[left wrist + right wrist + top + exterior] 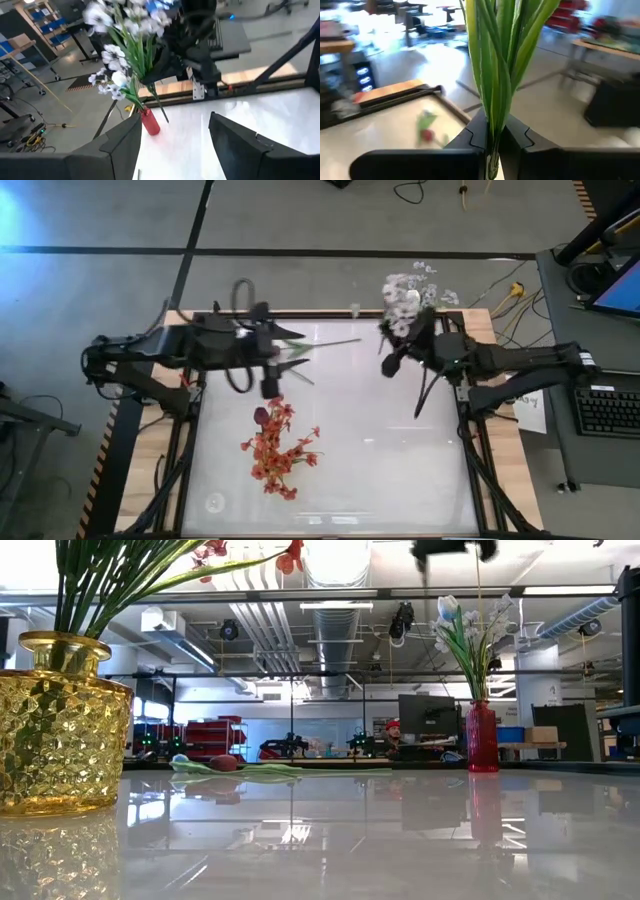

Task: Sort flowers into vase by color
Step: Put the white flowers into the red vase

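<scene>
Near: yellow vase (60,725) holding red-orange sprays (280,442). Mid-table: loose maroon bud (225,763), lying unsorted. Left gripper (172,137), jaws apart, empty. Right gripper (492,135), clamped on a green-stemmed flower (502,60), likely carrying it. Far: red vase (482,737), white flowers (405,300).

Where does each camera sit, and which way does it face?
High: overhead, looking straight down on the table; shows both arms, left hand, right hand.
Low: table height, looking level across past yellow vase and red vase; an arm part at top.
Left wrist: on left arm, facing white flowers; own open fingers show.
Right wrist: on right arm, looking past its hand shut on green stems.
Shared: low and left wrist both show the red vase.
</scene>
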Motion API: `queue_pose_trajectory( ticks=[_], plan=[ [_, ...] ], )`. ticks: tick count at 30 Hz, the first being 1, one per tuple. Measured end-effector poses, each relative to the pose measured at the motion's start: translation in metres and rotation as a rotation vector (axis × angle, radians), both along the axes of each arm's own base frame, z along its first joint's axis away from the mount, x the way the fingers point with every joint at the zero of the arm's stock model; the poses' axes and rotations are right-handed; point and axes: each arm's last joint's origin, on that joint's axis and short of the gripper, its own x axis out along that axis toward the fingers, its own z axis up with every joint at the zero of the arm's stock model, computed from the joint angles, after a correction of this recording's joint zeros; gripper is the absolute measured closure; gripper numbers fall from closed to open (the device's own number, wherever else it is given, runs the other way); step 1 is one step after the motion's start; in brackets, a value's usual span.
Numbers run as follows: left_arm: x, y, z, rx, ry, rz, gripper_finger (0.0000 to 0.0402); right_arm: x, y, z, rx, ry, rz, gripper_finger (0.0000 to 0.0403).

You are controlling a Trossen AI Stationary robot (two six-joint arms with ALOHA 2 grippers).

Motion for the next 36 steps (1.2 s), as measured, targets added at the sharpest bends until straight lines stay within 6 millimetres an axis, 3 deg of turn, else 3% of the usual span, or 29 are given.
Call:
queue_pose_trajectory(
  ticks=[6, 14, 20, 26, 32, 36],
  plan=[
    [-0.043, 0.003, -0.006, -0.022, -0.062, -0.008, 0.0189, -0.043, -0.012, -0.027, 0.053, -0.079, -0.239, 0.0385],
    [-0.076, 0.007, -0.032, 0.056, -0.196, -0.021, 0.0189, -0.074, -0.016, -0.052, 0.033, -0.138, -0.509, 0.0385],
    [-0.094, 0.016, -0.046, 0.154, -0.265, 0.017, 0.0190, -0.079, -0.019, -0.050, 0.017, -0.163, -0.605, 0.0385],
    [-0.097, 0.038, -0.062, 0.193, -0.228, 0.066, 0.0190, -0.075, -0.038, -0.050, 0.023, -0.173, -0.664, 0.0385],
    [-0.095, 0.064, -0.064, 0.186, -0.211, 0.151, 0.0190, -0.067, -0.063, -0.057, 0.030, -0.109, -0.660, 0.0385],
    [-0.098, 0.071, -0.063, 0.161, -0.229, 0.187, 0.0190, -0.068, -0.068, -0.065, 0.053, -0.061, -0.680, 0.0385]
  ],
)
